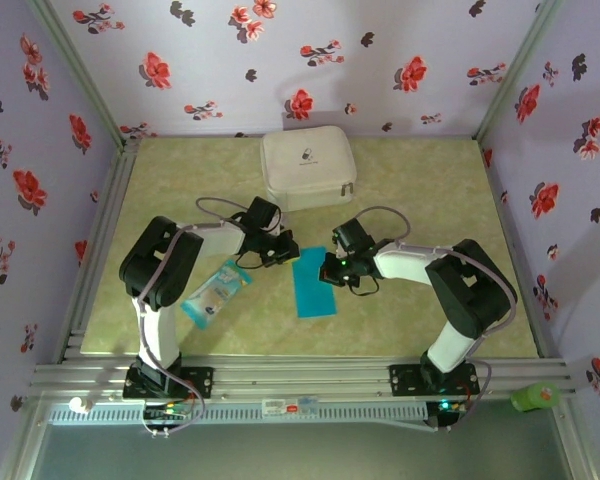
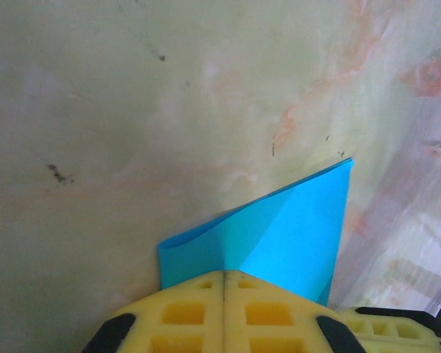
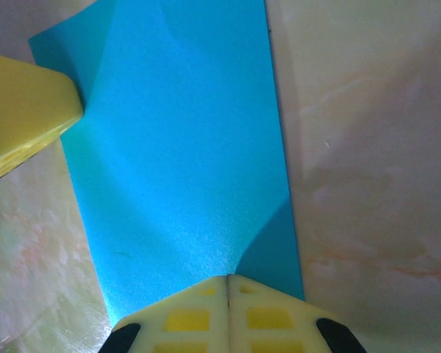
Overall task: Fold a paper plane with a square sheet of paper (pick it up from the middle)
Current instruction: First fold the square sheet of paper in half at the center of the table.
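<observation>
Lying flat on the marbled table, midway between the two arms, the blue sheet of paper is seen folded to a narrow strip running near to far. A pale packet is placed to its left, apart from it. The right gripper is set against the strip's right edge, fingers together. The left gripper is set at its far left corner, fingers likewise together. Whether paper is pinched between either pair cannot be told. A white zipped case is seen farthest back.
</observation>
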Controlling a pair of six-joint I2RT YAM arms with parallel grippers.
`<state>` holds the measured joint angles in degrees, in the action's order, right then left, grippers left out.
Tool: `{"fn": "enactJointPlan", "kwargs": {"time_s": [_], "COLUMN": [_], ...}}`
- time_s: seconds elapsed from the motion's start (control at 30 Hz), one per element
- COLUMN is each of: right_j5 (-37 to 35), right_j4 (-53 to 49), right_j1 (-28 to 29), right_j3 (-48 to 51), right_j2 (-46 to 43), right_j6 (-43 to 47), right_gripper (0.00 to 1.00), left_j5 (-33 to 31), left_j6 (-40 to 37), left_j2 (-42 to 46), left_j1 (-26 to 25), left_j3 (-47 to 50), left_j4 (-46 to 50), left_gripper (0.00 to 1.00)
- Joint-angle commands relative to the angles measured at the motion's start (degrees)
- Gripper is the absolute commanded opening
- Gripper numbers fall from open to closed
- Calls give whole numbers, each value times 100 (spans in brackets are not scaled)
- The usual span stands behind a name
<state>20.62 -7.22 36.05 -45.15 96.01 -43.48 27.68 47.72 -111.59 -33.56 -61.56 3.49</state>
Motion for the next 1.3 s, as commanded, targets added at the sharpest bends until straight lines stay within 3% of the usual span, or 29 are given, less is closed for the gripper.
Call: {"fn": "enactJointPlan", "kwargs": {"time_s": [0.0, 0.43, 0.7, 1.27], "right_j5": [-320, -309, -322, -343], "right_j4": [-719, -842, -829, -804], "right_j1": [23, 16, 16, 16], "right_j3": [288, 221, 241, 287], "right_j2": [234, 237, 230, 203], "right_j6": [38, 139, 136, 138], "right_gripper": [0, 0, 0, 0], "left_j5": [-885, -1050, -1142, -1336], "left_j6": [63, 201, 768, 843], "left_j2": [-143, -178, -107, 35], "left_j1": [201, 279, 252, 245], "left_j3": [-136, -150, 118, 169], "left_j4": [341, 222, -349, -432], "left_gripper": [3, 3, 3, 4]}}
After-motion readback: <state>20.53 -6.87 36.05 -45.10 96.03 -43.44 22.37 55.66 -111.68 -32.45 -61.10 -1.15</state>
